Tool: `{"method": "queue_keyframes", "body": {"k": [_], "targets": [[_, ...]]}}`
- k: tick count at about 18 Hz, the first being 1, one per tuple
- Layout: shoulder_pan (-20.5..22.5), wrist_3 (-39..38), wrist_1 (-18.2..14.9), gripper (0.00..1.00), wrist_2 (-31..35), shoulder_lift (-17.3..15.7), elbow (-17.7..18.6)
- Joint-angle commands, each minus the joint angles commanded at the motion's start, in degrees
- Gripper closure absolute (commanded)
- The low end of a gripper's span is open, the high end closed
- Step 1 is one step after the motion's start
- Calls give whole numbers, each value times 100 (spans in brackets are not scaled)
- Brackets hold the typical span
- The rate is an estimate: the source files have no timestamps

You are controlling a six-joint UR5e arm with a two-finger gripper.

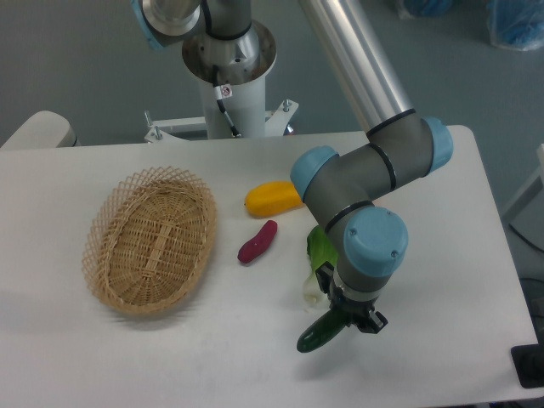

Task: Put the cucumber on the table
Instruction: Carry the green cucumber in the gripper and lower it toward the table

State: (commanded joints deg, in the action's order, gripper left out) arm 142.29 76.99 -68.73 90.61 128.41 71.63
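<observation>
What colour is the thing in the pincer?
Dark glossy green: the cucumber, shown in the only camera view.

— Where does the one camera sit?
— High, across the white table (127,357) from the arm's pedestal (228,93), looking steeply down.
— How close?
— Mid-range: nearly the whole tabletop fits, basket (151,240) at left, grey floor beyond. The table's left and near edges run out of frame.
</observation>
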Motion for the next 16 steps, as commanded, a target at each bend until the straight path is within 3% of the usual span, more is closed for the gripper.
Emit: {"method": "queue_keyframes", "body": {"k": [4,16], "targets": [[87,0,0,81,18,-9,26],[1019,-61,-26,82,9,-35,70]]}}
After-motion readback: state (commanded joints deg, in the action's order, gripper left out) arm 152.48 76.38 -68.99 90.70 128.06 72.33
